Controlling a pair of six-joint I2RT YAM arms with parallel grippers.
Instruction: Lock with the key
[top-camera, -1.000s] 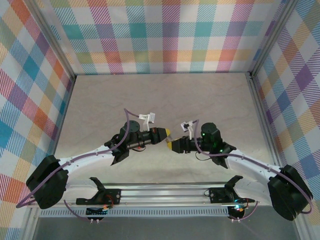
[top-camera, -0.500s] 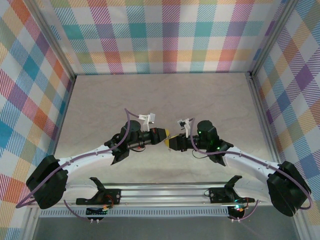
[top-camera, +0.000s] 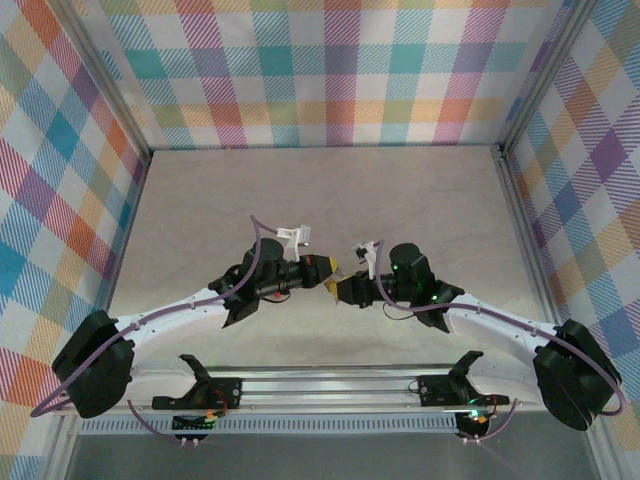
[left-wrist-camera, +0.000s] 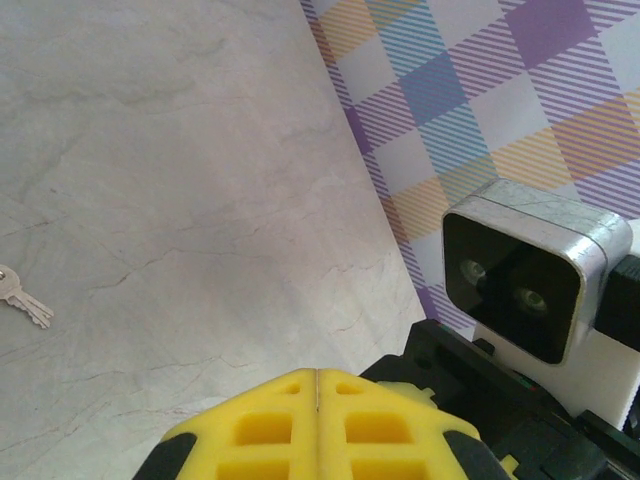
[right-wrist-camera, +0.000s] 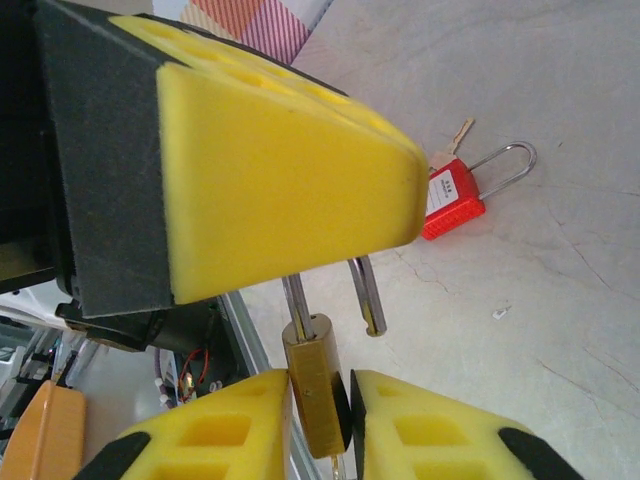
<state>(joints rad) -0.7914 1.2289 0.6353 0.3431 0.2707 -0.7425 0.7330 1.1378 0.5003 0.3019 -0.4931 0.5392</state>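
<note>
The right yellow-padded claw (top-camera: 342, 290) just slid in and pinched the small brass padlock (right-wrist-camera: 316, 350), held mid-air against the left yellow-padded claw (left-wrist-camera: 317, 400), which is pressed shut. The little silver key (left-wrist-camera: 22, 297) is lying on the marble tabletop (left-wrist-camera: 200, 150), so I'd say the locking hasn't started.

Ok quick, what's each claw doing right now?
Left gripper: shut, apparently gripping the brass padlock by its shackle.
Right gripper: shut on the brass padlock's body.
</note>
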